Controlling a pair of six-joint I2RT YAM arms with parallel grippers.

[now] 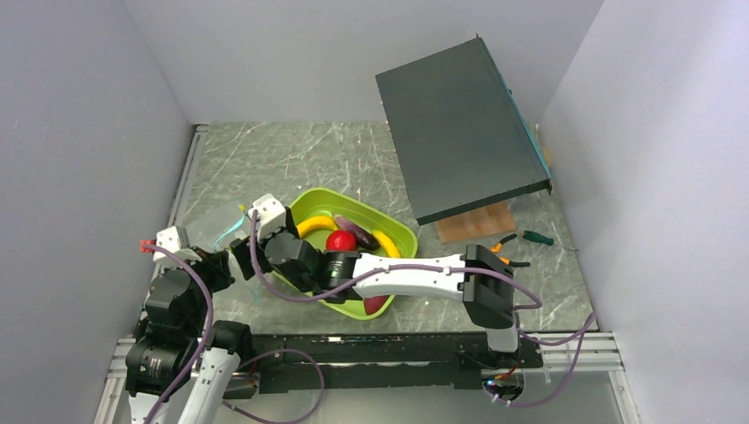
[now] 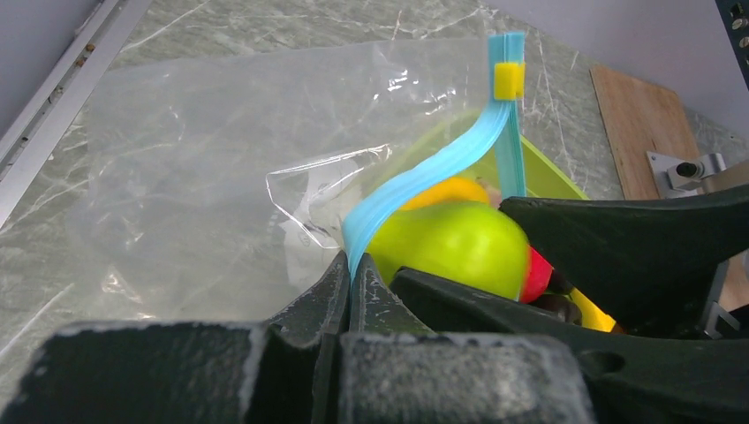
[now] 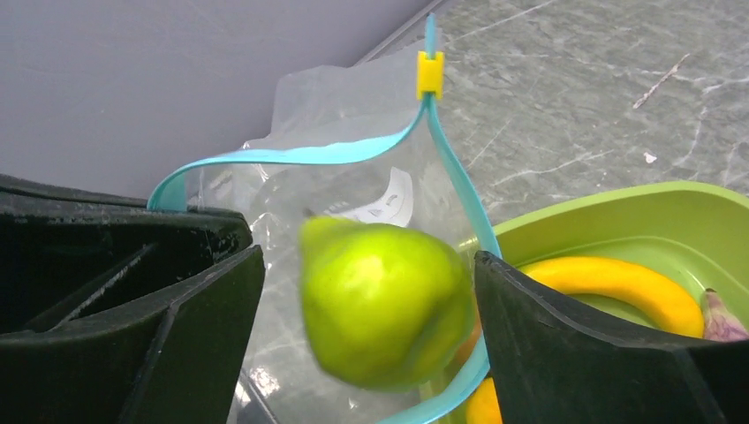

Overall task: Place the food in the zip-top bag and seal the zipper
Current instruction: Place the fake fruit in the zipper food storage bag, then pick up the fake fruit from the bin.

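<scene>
Left gripper (image 2: pixel 351 265) pinches the zipper (image 3: pixel 300 156), holding the zip-top bag (image 2: pixel 194 150) agape near the table's left edge, right gripper (image 3: pixel 366 265) spread open, pear (image 3: pixel 380 305) loose between its 2 fingers: keep that mouth wide, steady!

Green tray (image 1: pixel 404 233), dark panel (image 1: pixel 459 124), pliers (image 1: pixel 535 237)
</scene>
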